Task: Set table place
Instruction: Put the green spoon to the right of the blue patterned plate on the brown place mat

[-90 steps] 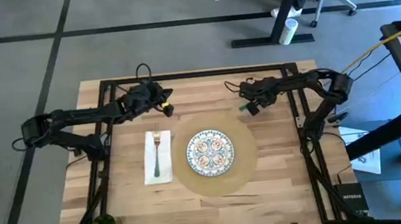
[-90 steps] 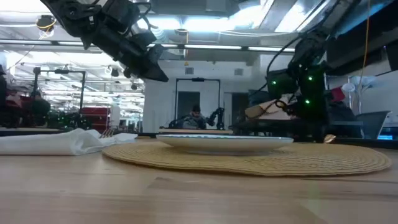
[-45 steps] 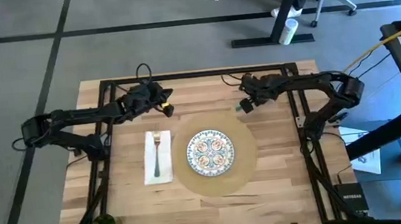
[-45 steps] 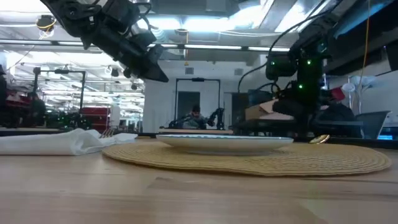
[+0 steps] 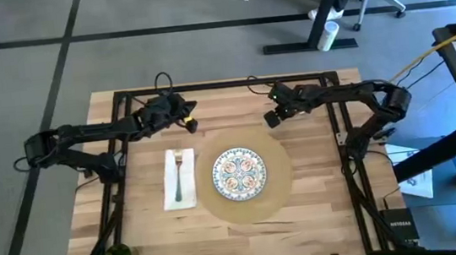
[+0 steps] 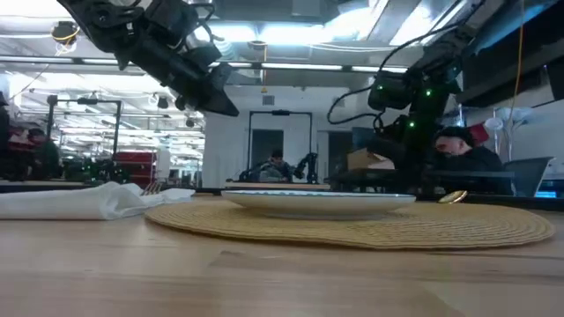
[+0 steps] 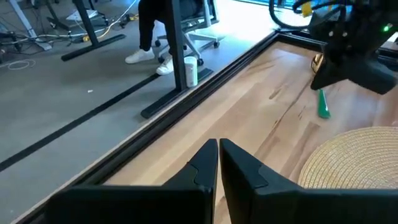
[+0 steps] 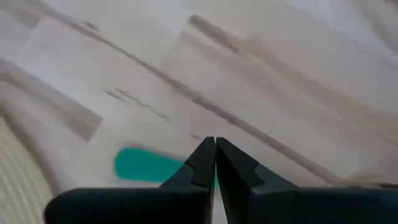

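The right gripper (image 5: 270, 118), fingers pressed together and empty, has swung back above the far edge of the round tan placemat (image 5: 279, 192) at the table's (image 5: 323, 219) centre, leaving a green-handled utensil (image 7: 323, 104) lying beside it

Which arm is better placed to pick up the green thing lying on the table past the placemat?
Right. The right claw hangs, shut, just above the green thing; the left claw is farther off, beyond the napkin.

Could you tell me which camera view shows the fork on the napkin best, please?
The high view: the fork lies in plain sight along the white napkin. The low view shows only the napkin's crumpled edge and the tips of the fork's tines; neither wrist view shows the fork.
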Controlling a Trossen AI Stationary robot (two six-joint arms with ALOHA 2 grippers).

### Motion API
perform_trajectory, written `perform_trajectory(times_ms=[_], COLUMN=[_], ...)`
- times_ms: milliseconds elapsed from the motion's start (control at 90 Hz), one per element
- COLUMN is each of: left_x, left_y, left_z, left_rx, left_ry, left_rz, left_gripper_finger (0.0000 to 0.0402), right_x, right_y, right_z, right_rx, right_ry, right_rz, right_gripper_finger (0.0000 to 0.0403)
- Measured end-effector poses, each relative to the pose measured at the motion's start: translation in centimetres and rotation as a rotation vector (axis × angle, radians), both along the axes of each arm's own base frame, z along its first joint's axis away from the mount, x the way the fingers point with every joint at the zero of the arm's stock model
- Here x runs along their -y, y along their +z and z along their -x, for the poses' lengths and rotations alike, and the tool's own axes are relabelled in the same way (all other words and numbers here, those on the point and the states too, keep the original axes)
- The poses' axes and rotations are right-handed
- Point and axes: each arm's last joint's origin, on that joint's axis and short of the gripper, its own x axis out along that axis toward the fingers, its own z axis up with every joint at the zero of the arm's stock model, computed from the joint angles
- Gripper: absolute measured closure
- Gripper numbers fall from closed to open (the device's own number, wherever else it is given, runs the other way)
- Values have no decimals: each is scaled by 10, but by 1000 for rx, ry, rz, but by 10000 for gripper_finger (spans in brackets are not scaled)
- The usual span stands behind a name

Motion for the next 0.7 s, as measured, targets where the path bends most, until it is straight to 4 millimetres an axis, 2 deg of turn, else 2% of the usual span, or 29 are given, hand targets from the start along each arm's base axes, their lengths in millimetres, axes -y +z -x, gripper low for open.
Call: perform_trajectory(times_ms=[111,300,700], left_x=[0,0,0], left_y=[0,0,0], left_z=[0,0,0], left_rx=[0,-1,-5], left_ry=[0,0,0], left_rz=[0,1,2], left_gripper_finger=[400,400,400], right_x=[0,-4,-27], right_y=[-12,-19,-5], right_z=[-3,-3,14], right_rx=[-13,-43,-140], right_ry=[31,83,155], right_rz=[-48,-102,-239], right_gripper_finger=[402,402,402])
